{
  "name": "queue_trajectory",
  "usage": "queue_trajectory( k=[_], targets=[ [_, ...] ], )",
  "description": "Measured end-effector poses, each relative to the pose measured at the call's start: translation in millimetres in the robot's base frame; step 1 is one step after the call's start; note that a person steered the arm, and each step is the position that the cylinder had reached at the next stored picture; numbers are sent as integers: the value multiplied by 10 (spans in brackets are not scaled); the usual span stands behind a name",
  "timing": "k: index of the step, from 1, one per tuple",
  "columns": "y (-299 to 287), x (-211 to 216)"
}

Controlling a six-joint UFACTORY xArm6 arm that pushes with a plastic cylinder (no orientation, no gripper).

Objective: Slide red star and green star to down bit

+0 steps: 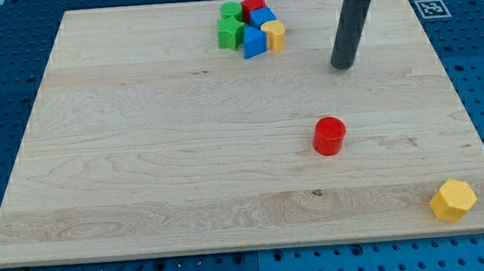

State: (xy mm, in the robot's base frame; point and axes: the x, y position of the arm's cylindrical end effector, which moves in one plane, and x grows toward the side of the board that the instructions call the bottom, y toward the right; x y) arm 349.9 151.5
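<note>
Wooden board [141, 160], red star [254, 4] and green star [231, 34] clustered top, left of my tip [342, 64], touching nothing.

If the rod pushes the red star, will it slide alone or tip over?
The red star looks low and flat-based, so it probably slides rather than tips. It is packed against a blue block and green blocks, so neighbours likely move too. My tip stands apart, to the view's right.

Wooden board [141, 160], top block cluster [250, 28], red cylinder [329, 136], yellow hexagon [452, 199]
</note>
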Motion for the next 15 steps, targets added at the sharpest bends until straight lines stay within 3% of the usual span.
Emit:
queue_trajectory(
  k=[2,4,15],
  targets=[
    [-236,-890],
    [-857,-1492],
    [-1740,-741]
  ],
)
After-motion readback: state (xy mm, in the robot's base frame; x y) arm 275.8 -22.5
